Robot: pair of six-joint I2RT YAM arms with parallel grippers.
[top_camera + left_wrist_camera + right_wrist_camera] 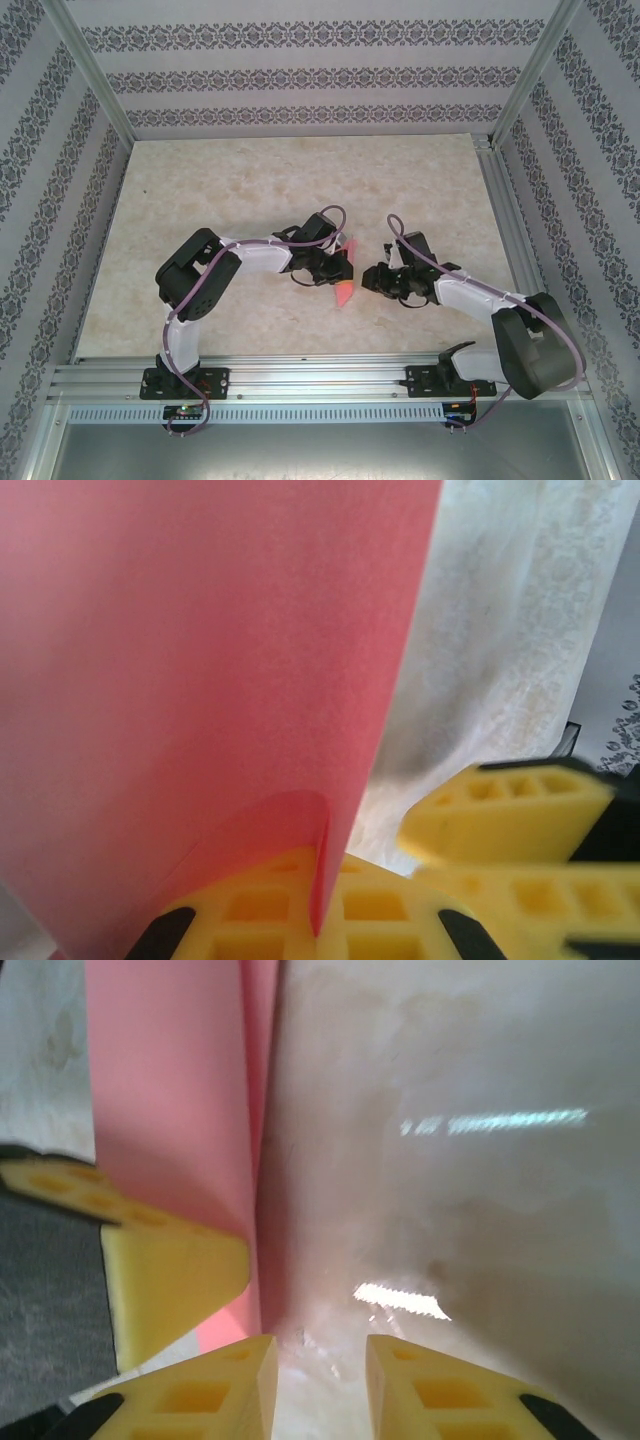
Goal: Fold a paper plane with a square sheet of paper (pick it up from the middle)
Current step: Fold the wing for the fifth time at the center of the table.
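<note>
The pink-red sheet of paper (344,292) is folded along a lengthwise crease and stands on edge over the table, between the two grippers. My left gripper (337,267) is shut on its lower edge. In the left wrist view the paper (200,680) rises from between the yellow fingers, at the left gripper (320,890), with a curled flap at the pinch. My right gripper (369,279) sits just right of the paper. In the right wrist view the right gripper (318,1370) is open with bare table between its fingers. The paper (170,1110) is left of them.
The beige marbled table (250,180) is walled by patterned panels and a metal frame (500,200). A right-gripper finger (500,810) shows close beside the paper in the left wrist view. A left-gripper finger (170,1265) shows in the right wrist view.
</note>
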